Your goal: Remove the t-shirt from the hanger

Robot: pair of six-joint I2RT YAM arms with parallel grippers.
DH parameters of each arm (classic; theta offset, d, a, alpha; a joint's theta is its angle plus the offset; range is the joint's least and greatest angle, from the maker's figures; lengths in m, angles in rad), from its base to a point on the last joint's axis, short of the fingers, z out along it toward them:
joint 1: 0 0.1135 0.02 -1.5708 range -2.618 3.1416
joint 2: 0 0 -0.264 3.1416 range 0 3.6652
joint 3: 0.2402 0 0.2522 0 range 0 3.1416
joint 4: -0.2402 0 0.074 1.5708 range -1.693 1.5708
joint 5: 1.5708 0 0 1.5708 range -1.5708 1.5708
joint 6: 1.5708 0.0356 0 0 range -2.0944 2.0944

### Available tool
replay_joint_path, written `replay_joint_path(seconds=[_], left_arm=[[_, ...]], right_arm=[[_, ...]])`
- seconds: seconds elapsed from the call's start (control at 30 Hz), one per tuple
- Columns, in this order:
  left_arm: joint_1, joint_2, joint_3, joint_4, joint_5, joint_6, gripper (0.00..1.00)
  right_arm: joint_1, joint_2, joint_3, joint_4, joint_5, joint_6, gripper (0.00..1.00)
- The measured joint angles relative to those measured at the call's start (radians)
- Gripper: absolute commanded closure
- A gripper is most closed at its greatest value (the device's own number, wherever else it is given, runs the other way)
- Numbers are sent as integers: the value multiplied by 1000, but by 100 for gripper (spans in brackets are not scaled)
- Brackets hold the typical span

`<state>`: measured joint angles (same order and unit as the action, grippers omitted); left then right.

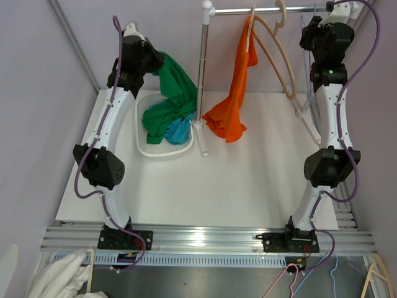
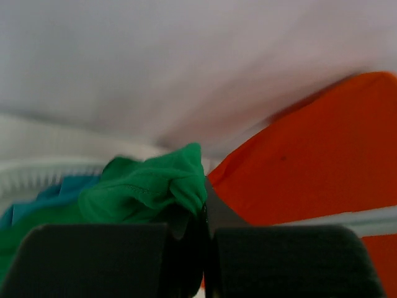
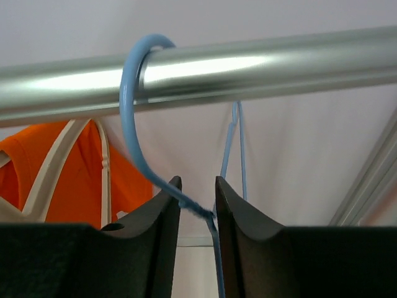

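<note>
White cloth (image 1: 56, 276) is lying just off the table's (image 1: 248, 186) near-left corner. Toward the far-left corner, the white basket (image 1: 162, 155) is taking the lower end of the green t-shirt (image 1: 173, 93). Left gripper (image 2: 205, 248) is pinching the shirt's upper folds, jaws closed on fabric. Over the far edge, an orange t-shirt (image 1: 236, 93) is hanging from a cream hanger (image 1: 279, 56) on the rail (image 3: 279, 65). Right gripper (image 3: 197, 205) is standing narrowly apart, with the blue hanger (image 3: 133, 124) neck passing between its jaws.

I am working in a robotics lab test cell: a white table (image 1: 248, 186) boxed by plain lilac walls (image 1: 31, 93) behind and beside it, aluminium extrusion rails (image 1: 205, 236) along its near edge carrying the arm bases (image 1: 124, 238), and a steel clothes rail (image 1: 267, 10) staged above its far edge.
</note>
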<state>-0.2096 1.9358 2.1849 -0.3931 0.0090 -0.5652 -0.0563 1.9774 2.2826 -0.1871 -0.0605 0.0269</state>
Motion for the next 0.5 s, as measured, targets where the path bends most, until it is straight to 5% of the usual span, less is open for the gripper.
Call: replay_joint_path(seconds=[0.07, 0.23, 0.33, 0.43, 0.47, 0.5], left_arm=[[7, -8, -98, -40, -11, -48, 99], [47, -8, -309, -78, 5, -141, 99], [74, -8, -455, -37, 25, -169, 90], [89, -8, -531, -50, 27, -175, 32], [90, -8, -537, -53, 28, -173, 2], [90, -8, -537, -49, 32, -179, 0]], right_arm=[[1, -18, -28, -3, -1, 3, 48], [4, -107, -118, -25, 5, 1, 35], [5, -190, -151, -49, 16, -2, 32], [11, -277, -150, -75, 13, 0, 33], [15, -308, -146, -93, 5, 6, 34], [22, -331, -134, -107, -5, 13, 35]])
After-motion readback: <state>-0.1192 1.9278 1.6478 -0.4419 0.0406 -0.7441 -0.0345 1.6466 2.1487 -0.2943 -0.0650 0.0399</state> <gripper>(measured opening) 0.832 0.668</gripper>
